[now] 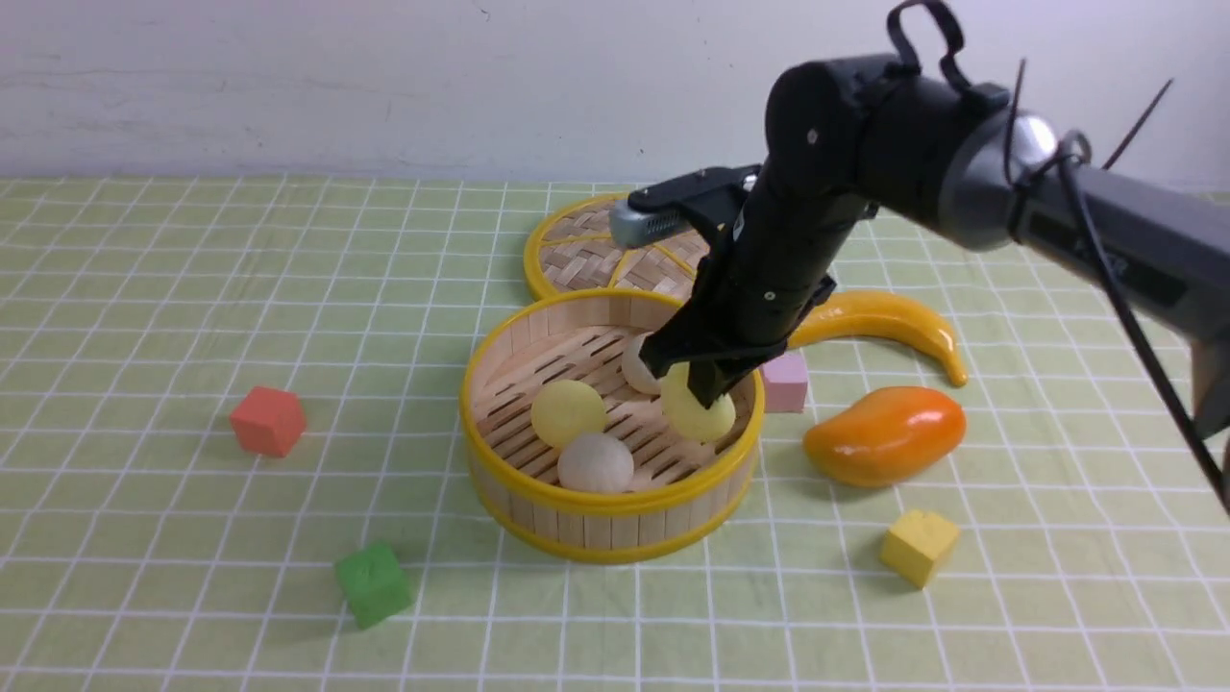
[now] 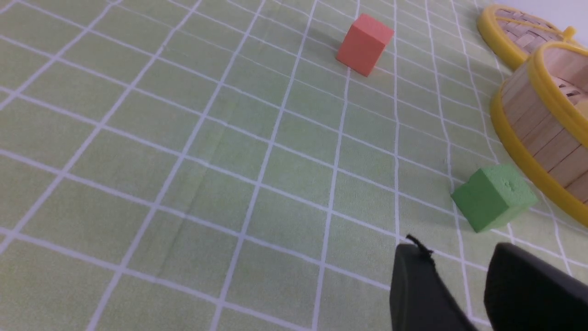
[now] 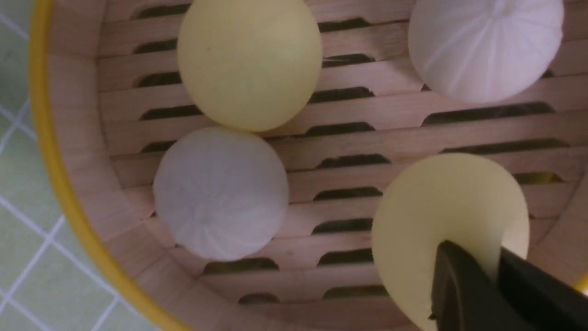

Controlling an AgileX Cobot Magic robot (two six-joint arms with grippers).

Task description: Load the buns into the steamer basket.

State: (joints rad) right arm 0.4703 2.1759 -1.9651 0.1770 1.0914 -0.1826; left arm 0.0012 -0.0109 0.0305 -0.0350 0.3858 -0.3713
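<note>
Green cube (image 2: 494, 197) lies beside steamer basket (image 2: 537, 124).

The steamer basket (image 1: 500, 481) has yellow rims and pale wooden slats; inside are two pale yellow buns (image 1: 568, 411) and two off-white, faintly pleated ones.

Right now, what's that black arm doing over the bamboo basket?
The right gripper is down inside the steamer basket, shut on a pale yellow bun. Three more buns already lie on the slatted floor: another yellow one and two off-white ones. So all four are in the basket, the last not yet let go. The left gripper holds nothing, off near the green cube.
</note>
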